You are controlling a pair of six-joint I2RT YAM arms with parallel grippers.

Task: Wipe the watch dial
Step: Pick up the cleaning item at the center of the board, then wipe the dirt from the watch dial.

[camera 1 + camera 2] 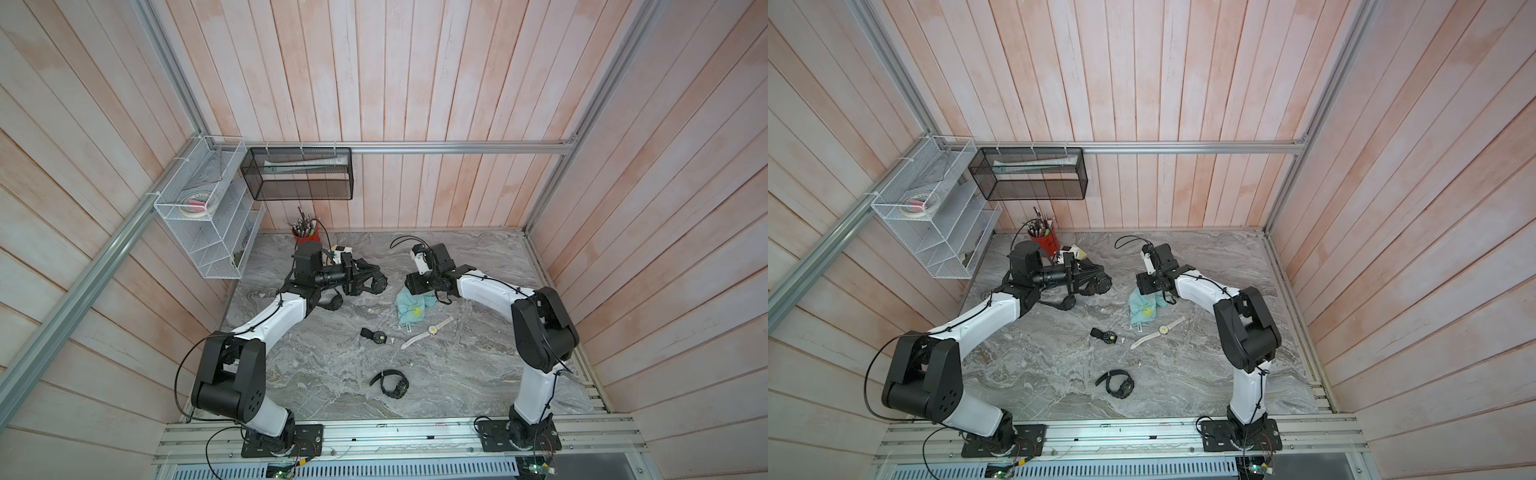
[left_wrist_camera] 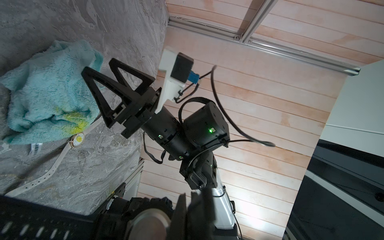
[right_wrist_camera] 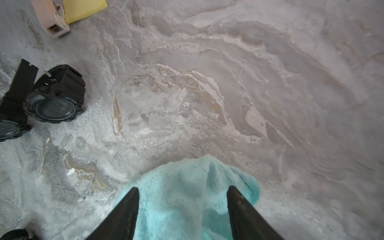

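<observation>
Jaws: right gripper spread, fingers astride a raised fold of the cloth, nothing pinched yet. Left gripper clenched; it appears to grasp a black watch by the strap next to the case, judging by the strap and case back blurred at the edge of the left wrist view. The watch is toward the back of the table, on the left arm's side of the cloth and apart from it; whether it touches the surface I cannot tell. Its dial does not show in the right wrist view. I take this to be the dial to wipe. A white watch lies just beside the cloth's near edge, perhaps touching it, close to a yellow stain. Step in hand, as I read it: pick up the cloth. Task barely begun; no wiping until the cloth is held. Notes for doing it well: sink the fingers deeper into the fold before closing, so a thick bunch is taken and a pad of cloth stands proud of the fingertips; bare plastic should not meet the glass. Lift straight up first, since the cloth may drag the white watch. Present a clean blue patch, not the stained one. The cloth looks like thick terry, likely to sag, so carry it bunched. Left grip should hold firm while the right presses lightly across the dial.
</observation>
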